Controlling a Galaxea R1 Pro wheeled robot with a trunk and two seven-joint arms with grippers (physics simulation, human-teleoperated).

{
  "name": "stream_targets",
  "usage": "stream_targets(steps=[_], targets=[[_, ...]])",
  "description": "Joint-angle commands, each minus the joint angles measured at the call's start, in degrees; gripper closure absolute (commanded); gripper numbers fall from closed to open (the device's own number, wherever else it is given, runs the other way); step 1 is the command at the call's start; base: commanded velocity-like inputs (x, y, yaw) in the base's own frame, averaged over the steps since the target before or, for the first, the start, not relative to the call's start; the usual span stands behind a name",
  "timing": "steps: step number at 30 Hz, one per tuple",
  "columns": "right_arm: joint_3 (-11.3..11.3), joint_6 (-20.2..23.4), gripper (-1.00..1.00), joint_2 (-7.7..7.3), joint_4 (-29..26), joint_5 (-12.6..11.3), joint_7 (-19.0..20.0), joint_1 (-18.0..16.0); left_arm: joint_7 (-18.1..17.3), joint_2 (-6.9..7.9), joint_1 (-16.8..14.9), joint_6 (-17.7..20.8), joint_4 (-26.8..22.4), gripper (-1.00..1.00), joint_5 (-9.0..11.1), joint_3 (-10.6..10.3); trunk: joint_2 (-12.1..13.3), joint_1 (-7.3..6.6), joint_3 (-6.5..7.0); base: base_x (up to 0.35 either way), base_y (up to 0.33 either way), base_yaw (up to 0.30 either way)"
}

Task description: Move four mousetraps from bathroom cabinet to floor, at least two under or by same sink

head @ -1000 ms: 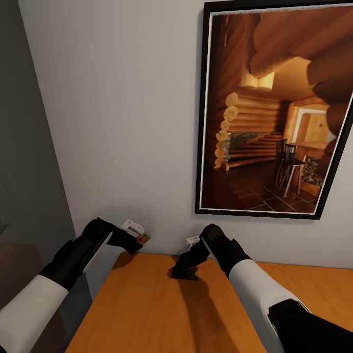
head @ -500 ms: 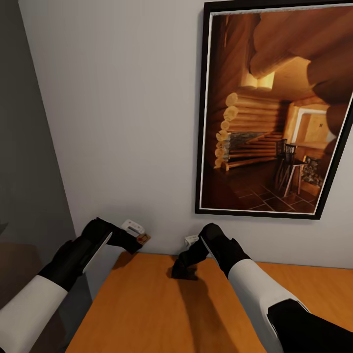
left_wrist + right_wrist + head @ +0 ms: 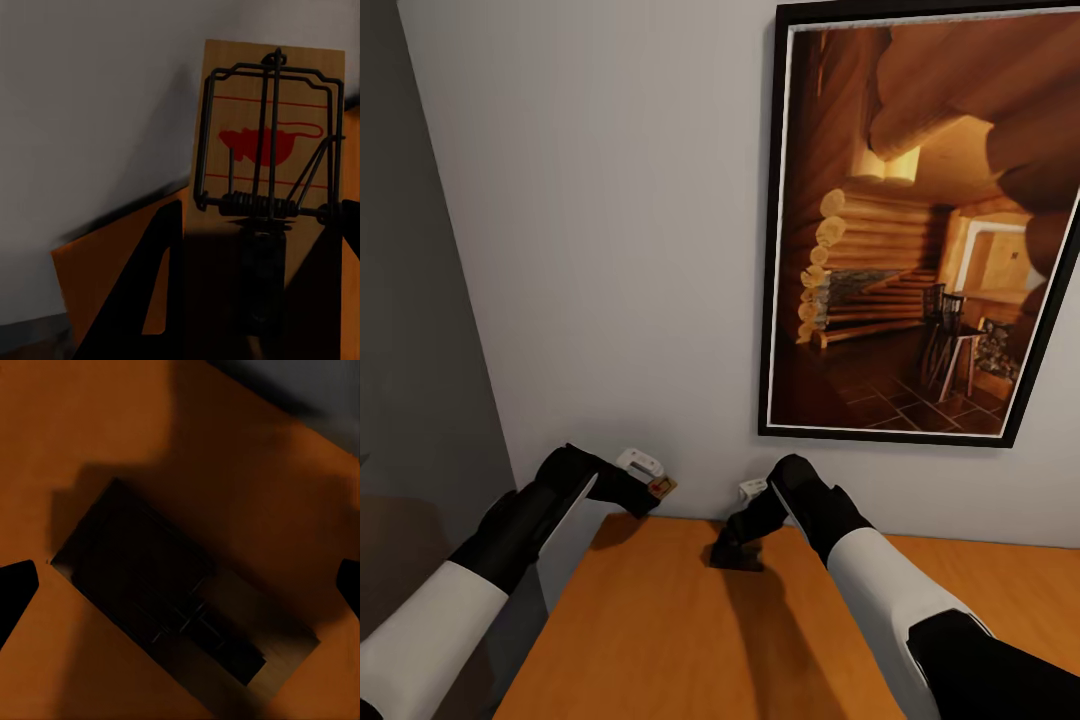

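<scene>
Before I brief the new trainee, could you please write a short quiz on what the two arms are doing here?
1. True or false: the left gripper holds a mousetrap clear of the wood.
2. The second mousetrap lies on: A) the cabinet top; B) the floor; C) a shelf.
3. Fill in: at the right gripper, the jaws stand ___ on either side of the second mousetrap.

Key: 1 true; 2 A; 3 open.

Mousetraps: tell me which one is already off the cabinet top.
The mousetrap in the left gripper, its red mark showing, is held above the cabinet. The other mousetrap lies flat under the open right gripper.
</scene>
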Motion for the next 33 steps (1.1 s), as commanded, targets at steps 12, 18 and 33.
stream_targets(steps=[12, 18, 33], targets=[[0.1, 0.1, -1.0, 0.23, -0.1, 4.5, 0.1, -0.1, 0.1, -0.01, -0.1, 0.2, 0.1, 1.0, -0.1, -0.2, -0.1, 0.01, -0.08, 0.0, 0.0, 0.0], [0.1, 0.1, -1.0, 0.41, -0.1, 6.4, 0.8, 0.0, 0.0, -0.04, -0.1, 0.2, 0.1, 1.0, -0.1, -0.2, -0.1, 0.01, -0.08, 0.0, 0.0, 0.0], [7.6, 0.1, -1.0, 0.41, -3.0, 20.4, 7.7, -0.1, 0.0, -0.03, -0.1, 0.2, 0.3, 1.0, -0.1, -0.2, -0.1, 0.01, -0.08, 0.0, 0.0, 0.0]])
